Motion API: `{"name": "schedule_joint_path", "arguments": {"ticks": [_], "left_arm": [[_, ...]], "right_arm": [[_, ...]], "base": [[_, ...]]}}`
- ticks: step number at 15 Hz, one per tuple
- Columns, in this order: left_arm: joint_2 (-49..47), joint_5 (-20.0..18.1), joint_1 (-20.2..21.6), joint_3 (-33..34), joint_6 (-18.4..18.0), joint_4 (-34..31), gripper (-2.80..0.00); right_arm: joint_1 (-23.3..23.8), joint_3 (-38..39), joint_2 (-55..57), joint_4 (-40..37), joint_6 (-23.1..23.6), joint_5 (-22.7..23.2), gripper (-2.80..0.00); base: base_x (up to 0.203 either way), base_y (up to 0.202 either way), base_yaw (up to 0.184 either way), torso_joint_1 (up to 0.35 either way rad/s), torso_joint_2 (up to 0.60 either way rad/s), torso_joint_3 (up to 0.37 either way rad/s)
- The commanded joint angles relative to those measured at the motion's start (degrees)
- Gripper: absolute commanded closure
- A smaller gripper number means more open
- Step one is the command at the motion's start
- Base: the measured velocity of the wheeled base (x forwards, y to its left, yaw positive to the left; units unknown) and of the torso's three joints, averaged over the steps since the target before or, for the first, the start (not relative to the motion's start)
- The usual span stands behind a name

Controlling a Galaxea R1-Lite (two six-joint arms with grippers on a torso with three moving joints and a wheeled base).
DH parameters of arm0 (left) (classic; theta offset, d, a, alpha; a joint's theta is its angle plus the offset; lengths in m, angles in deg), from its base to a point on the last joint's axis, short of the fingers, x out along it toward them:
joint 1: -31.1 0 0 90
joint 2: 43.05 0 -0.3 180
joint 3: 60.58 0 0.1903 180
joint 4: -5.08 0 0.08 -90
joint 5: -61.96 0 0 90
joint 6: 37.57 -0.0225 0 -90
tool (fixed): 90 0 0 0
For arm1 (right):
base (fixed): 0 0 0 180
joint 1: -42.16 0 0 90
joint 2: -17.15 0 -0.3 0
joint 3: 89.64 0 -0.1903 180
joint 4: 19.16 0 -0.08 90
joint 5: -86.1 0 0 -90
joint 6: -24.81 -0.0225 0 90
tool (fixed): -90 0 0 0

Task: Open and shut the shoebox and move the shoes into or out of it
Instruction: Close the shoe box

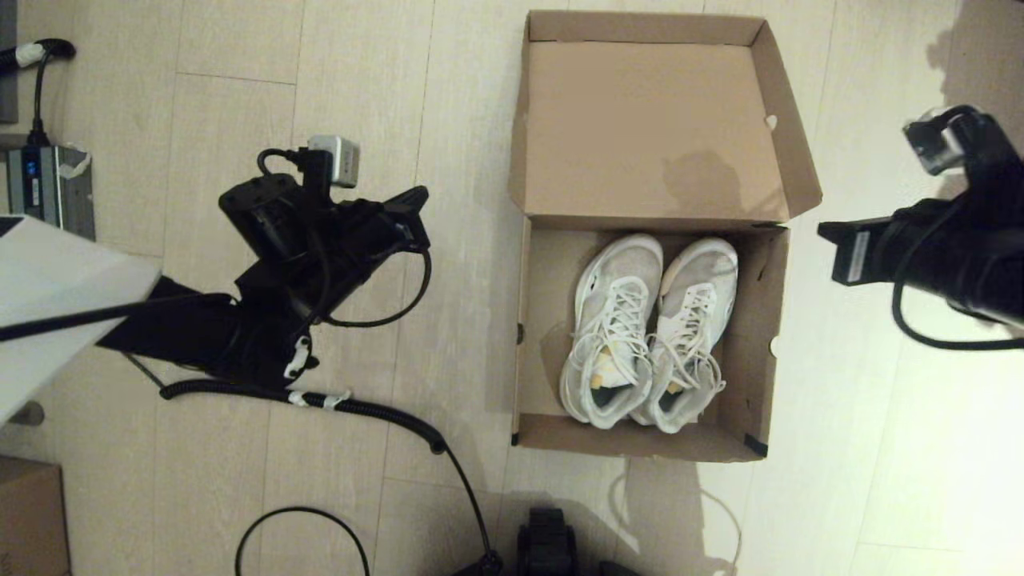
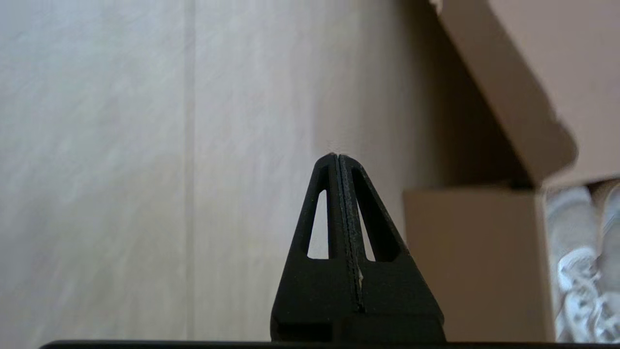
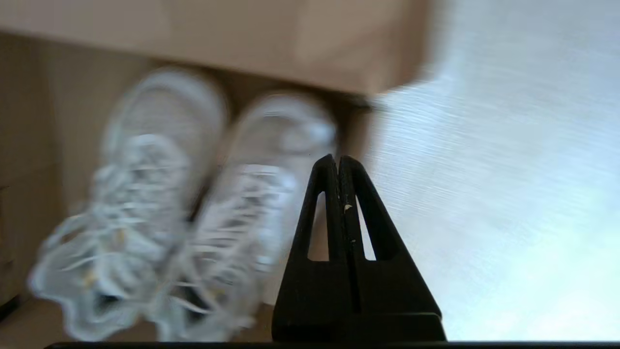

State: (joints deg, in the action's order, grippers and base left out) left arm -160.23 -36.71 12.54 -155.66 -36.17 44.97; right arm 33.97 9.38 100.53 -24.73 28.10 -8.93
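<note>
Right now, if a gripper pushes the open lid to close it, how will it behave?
The shoebox lid is thin cardboard lying back flat, so it probably flexes when pushed. Its side flaps splay outward and may snag the walls. The box likely slides on the smooth floor.

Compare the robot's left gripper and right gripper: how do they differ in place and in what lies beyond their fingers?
The left gripper sits left of the shoebox, above the floor, while the right gripper sits right of it. Beyond the left gripper lie the floor and the box's outer wall; beyond the right gripper lie the shoes. Both are shut and hold nothing.
</note>
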Motion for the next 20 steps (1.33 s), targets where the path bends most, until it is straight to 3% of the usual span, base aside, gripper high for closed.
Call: {"name": "schedule_joint_path", "arguments": {"ticks": [1, 4, 7, 9, 11, 14, 16, 17, 19, 20], "left_arm": [[-2.35, -0.30, -0.63, -6.14, 0.07, -3.78, 0.00], [-9.34, -1.00, -1.22, -18.71, 0.23, -6.38, 0.00], [-16.78, -1.29, -1.96, -32.93, 1.85, -7.93, 0.00], [-19.74, -2.92, -2.86, -39.36, 6.28, -8.48, 0.00], [-19.93, -8.19, -4.33, -39.20, 10.64, -8.78, 0.00], [-20.19, -12.38, -6.93, -39.21, 12.48, -10.86, 0.00], [-20.19, -12.77, -7.90, -39.21, 12.48, -11.31, 0.00], [-20.12, -12.59, -7.98, -39.21, 12.48, -11.31, 0.00], [-20.01, -12.33, -7.98, -39.21, 12.40, -11.31, 0.00], [-20.10, -12.24, -7.98, -39.21, 12.40, -11.31, 0.00]], "right_arm": [[5.45, -5.08, -2.56, -7.47, 0.00, 0.48, 0.00], [15.58, -11.49, 3.26, -10.83, -2.12, 3.45, 0.00], [19.94, -19.16, 12.11, -9.39, -16.49, 11.04, 0.00], [21.32, -23.62, 18.67, -6.32, -21.73, 15.17, 0.00], [21.98, -29.16, 24.64, -5.50, -23.65, 18.46, 0.00], [22.16, -35.96, 30.22, -7.73, -27.10, 19.69, 0.00], [22.12, -39.77, 32.37, -8.20, -34.21, 20.49, 0.00], [22.15, -40.44, 33.11, -8.15, -35.19, 22.67, 0.00], [22.81, -40.91, 33.03, -7.97, -38.47, 32.19, 0.00], [23.76, -41.64, 33.13, -7.56, -41.03, 39.90, 0.00]], "base": [[0.000, 0.000, 0.000, 0.000, 0.00, 0.000], [0.000, 0.000, 0.000, 0.000, 0.00, 0.000], [0.000, 0.000, 0.000, 0.000, 0.00, 0.000], [0.000, 0.000, 0.000, 0.000, 0.00, 0.000], [0.000, 0.000, 0.000, 0.000, 0.00, 0.000], [0.000, 0.000, 0.000, 0.000, 0.00, 0.000], [0.000, 0.000, 0.000, 0.000, 0.00, 0.000], [0.000, 0.000, 0.000, 0.000, 0.00, 0.000], [0.000, 0.000, 0.000, 0.000, 0.00, 0.000], [0.000, 0.000, 0.000, 0.000, 0.00, 0.000]]}}
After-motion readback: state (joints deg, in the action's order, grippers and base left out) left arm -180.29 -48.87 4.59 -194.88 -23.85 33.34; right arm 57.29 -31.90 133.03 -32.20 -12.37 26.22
